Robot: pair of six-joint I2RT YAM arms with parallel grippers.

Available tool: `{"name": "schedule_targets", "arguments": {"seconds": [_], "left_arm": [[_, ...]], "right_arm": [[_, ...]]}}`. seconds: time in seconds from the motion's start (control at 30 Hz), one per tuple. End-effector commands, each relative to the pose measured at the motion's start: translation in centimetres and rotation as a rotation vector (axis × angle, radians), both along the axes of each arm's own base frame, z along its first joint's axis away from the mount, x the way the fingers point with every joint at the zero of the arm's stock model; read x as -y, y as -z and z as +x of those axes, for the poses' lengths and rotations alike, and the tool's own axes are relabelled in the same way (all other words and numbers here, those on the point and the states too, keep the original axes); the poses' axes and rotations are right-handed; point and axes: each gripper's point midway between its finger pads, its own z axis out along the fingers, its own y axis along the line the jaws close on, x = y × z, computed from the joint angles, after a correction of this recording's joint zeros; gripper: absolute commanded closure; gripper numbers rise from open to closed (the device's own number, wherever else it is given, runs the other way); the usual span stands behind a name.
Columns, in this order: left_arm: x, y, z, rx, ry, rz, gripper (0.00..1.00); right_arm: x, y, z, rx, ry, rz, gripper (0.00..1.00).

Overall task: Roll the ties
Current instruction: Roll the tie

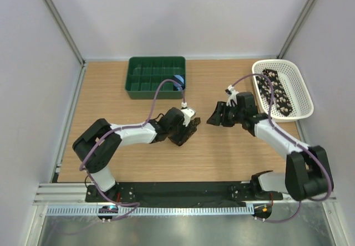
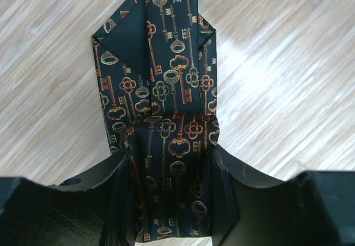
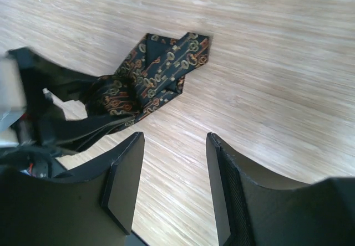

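Left gripper is clamped on the key-print tie. The bunched part sits right between its fingers, and the loose end lies flat on the table just ahead of them. The right gripper hangs a bit beyond that end, jaws apart, holding nothing. Looks like mid-roll to me. The next move needs another turn toward the loose end while keeping the fabric flat and straight. A second tie lies in the white basket, well apart behind the right gripper.

The patterned tie runs off the top edge of the left wrist view, its lower end lost between the fingers of the left gripper. From above, the gripper hides it.
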Motion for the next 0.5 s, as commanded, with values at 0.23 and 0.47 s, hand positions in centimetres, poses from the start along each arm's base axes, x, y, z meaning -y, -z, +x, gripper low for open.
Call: {"name": "schedule_targets", "arguments": {"seconds": [0.23,0.47], "left_arm": [[-2.5,3.5,-3.2,-0.290,-0.024,0.260,0.59],[-2.2,3.0,-3.2,-0.336,-0.036,0.294,0.59]], "right_arm": [[-2.6,-4.4,-3.5,0.417,-0.096,-0.197,0.46],[-3.4,-7.3,-5.7,0.609,-0.097,-0.184,0.48]]}}
